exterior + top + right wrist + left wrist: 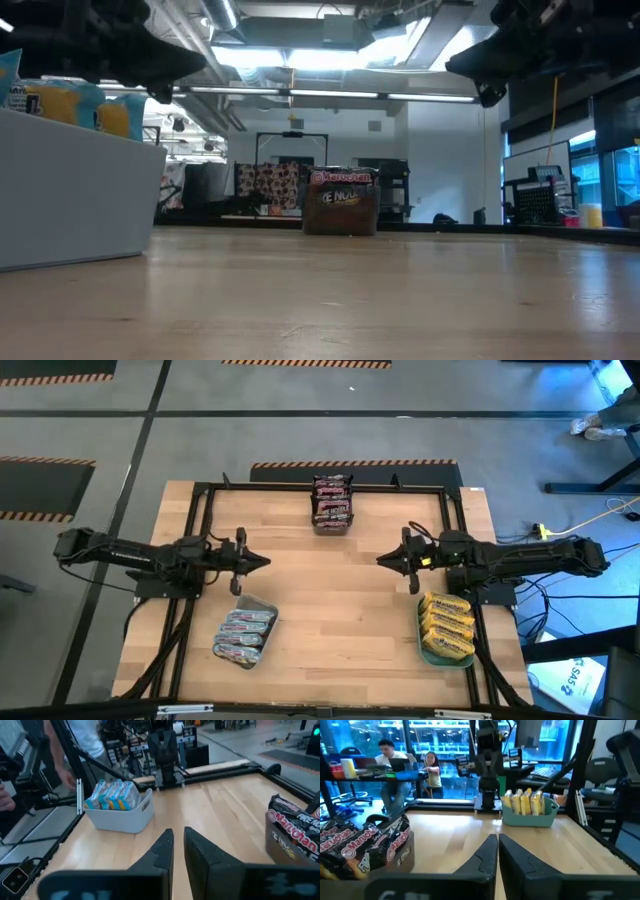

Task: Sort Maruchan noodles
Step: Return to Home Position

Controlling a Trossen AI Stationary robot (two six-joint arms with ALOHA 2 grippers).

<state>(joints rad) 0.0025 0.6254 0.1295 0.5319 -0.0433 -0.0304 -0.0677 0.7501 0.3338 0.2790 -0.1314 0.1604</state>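
Observation:
The Maruchan noodles sit in three groups. Dark maroon packets (332,503) stand in a dark container at the table's far edge, also in the low view (341,200). Pale packets (243,632) fill the pale grey tray (122,820) at the near left. Yellow packets (447,625) fill the teal tray (530,817) at the near right. My left gripper (265,561) hovers left of the table's middle, shut and holding nothing. My right gripper (380,560) faces it from the right, also shut and holding nothing.
Bare wooden table lies between the two grippers and the three containers. A black frame (200,495) runs along the table's edges. People sit beyond the table in the left wrist view (390,750), and a person (85,740) stands beside it in the right wrist view.

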